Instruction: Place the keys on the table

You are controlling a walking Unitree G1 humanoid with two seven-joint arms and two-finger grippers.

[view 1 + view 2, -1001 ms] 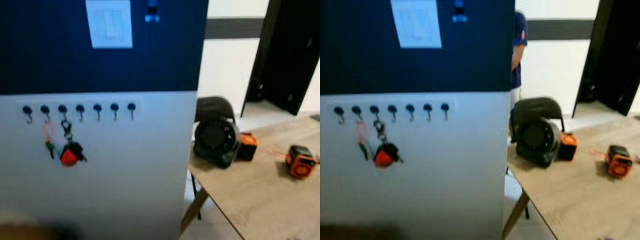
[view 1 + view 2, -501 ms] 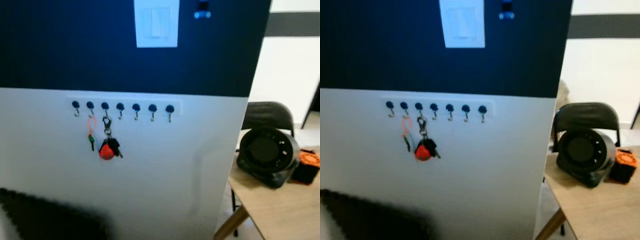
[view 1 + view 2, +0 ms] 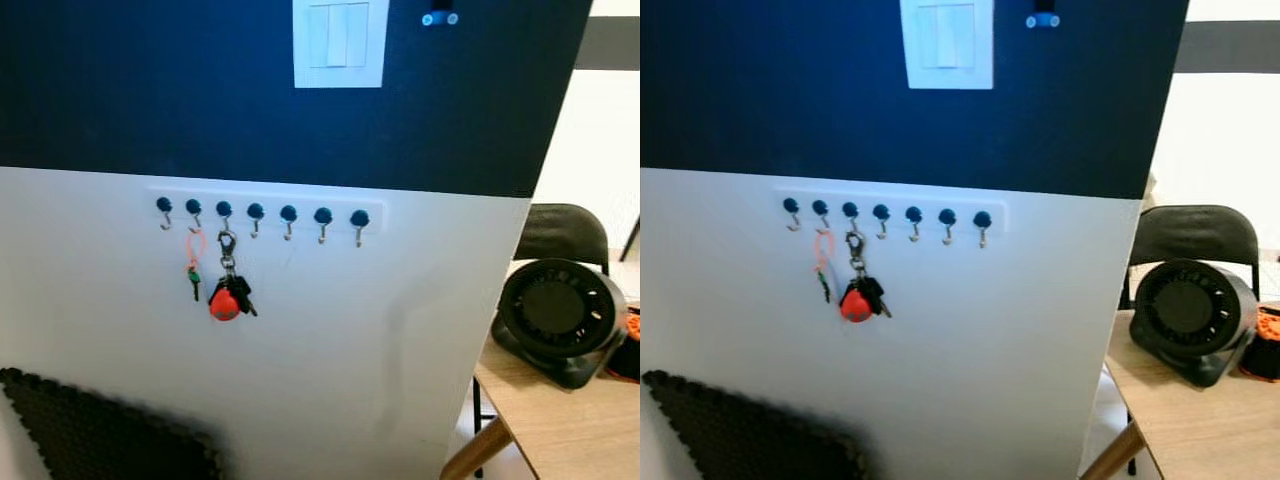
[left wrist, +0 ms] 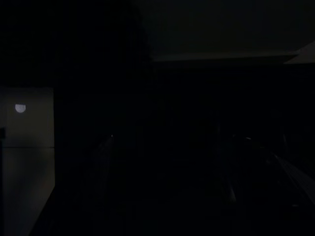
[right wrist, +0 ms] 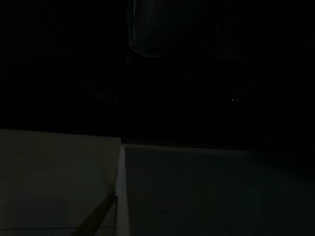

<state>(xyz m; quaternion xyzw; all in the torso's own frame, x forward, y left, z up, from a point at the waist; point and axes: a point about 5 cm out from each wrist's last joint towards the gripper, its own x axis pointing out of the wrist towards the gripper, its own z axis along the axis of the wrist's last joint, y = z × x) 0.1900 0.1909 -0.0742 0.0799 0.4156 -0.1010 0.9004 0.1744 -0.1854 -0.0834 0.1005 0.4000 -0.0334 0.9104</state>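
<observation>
Keys (image 3: 228, 297) with red fob hanging from third hook of hook rail (image 3: 262, 213) on wall, off any surface, for easy reach. Table (image 3: 570, 420) at right, fan (image 3: 562, 322) occupying corner. Grippers idle in shade; finger opening impossible to tell.

This looks like a home's entry area. A two-tone wall, navy above and white below, carries a row of key hooks (image 3: 258, 213) with keys (image 3: 227, 296) hanging from it, and a white light switch (image 3: 340, 43) above. Right of the wall stand a wooden table (image 3: 570, 425) with a black fan (image 3: 560, 318) and a folding chair (image 3: 560, 232) behind.
</observation>
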